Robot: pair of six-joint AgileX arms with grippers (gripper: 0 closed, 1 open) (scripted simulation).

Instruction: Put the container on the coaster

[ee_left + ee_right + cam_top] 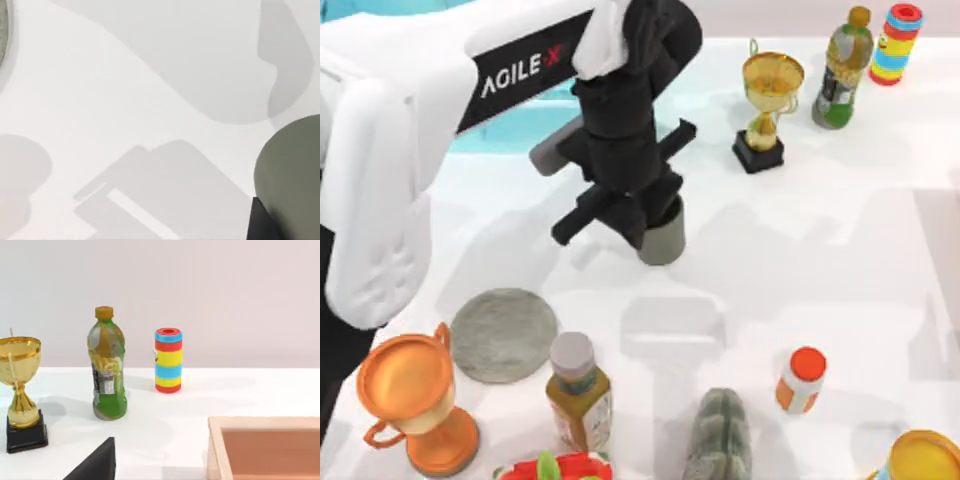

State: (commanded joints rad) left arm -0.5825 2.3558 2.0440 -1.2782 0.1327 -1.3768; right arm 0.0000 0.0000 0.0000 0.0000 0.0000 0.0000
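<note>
1. Right now the container (665, 236) sits directly under my left gripper (645, 225), its grey wall showing just below my fingers; whether it rests on the table (840, 260) or hangs a little above it, I cannot tell.
2. Whether my fingers are spread or pinching the cup, I cannot tell either; the left wrist view shows its side (292, 170) close against one dark finger.
3. The coaster (504, 334) lies bare, well apart from my gripper, toward the orange trophy (412, 400).
4. I judge this the grasp-or-lift step; next comes carrying the cup across and lowering it centred on the disc.
5. My right arm is parked, facing the green bottle (106, 371).
</note>
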